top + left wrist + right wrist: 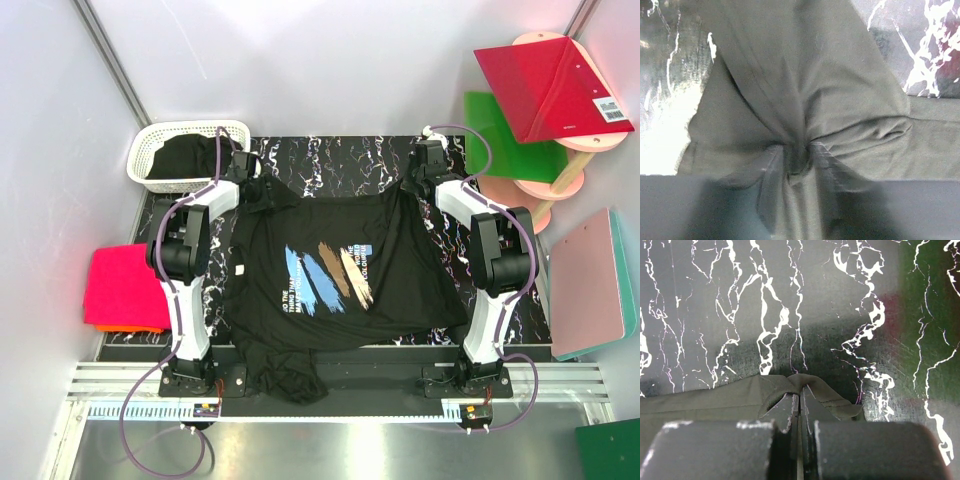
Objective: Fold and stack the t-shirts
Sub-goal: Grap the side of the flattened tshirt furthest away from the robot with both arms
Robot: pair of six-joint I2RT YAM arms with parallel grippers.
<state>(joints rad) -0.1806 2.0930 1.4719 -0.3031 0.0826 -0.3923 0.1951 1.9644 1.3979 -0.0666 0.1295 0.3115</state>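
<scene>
Top view, t-shirts counted: 4 clear.
- 1 black printed t-shirt [330, 270], spread flat in the middle of the marble table [340, 165], print facing up. There is bunched black cloth at its lower left edge; can't tell if that's the same shirt.
- 1 black t-shirt [188, 157] heaped in the white basket [150, 140], upper left.
- 1 hot-pink folded t-shirt [125, 283] at the left edge of the frame, on the table, lying on 1 orange t-shirt [130, 328] of which only a strip shows.

Arms: 2, both reaching to the far side of the table.
- Left gripper [262, 192] is at the printed shirt's upper left corner. In the left wrist view it [799, 160] is clamped on a pinch of dark cloth, folds radiating from the pinch. The fingers are blurred.
- Right gripper [415, 188] is at the upper right corner. In the right wrist view it [799, 399] has its fingers pressed together with the shirt edge caught between them, low over the marble.

The top edge of the cloth runs between the two grippers.

Flat boards, right side: 1 red board [550, 85], 1 bright green board [505, 140] partly under it, 1 pink board [595, 285] at the right edge, 1 dark green board [610, 455] in the lower right corner.
</scene>
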